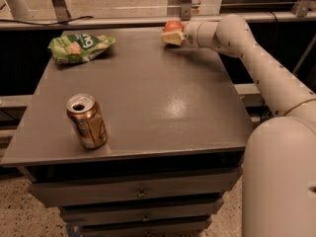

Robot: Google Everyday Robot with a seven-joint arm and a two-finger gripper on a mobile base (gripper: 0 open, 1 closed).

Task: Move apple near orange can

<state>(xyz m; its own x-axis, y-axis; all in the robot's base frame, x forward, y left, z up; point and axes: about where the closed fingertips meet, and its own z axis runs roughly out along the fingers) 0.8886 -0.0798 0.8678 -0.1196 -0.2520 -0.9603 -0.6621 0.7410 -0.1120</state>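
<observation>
The apple [173,24], round and red-orange, sits at the far edge of the grey table [148,93], right of centre. My gripper [173,37] reaches in from the right on the white arm [237,43] and is right at the apple, just in front of it and partly covering its lower half. The orange can [87,121] stands upright near the front left corner, golden-orange with a silver open top. It is far from the apple and the gripper.
A green snack bag [79,47] lies at the far left of the table. A metal rail and posts [185,4] run behind the far edge. Drawers [140,194] sit below the front edge. The robot's white body [281,181] fills the lower right.
</observation>
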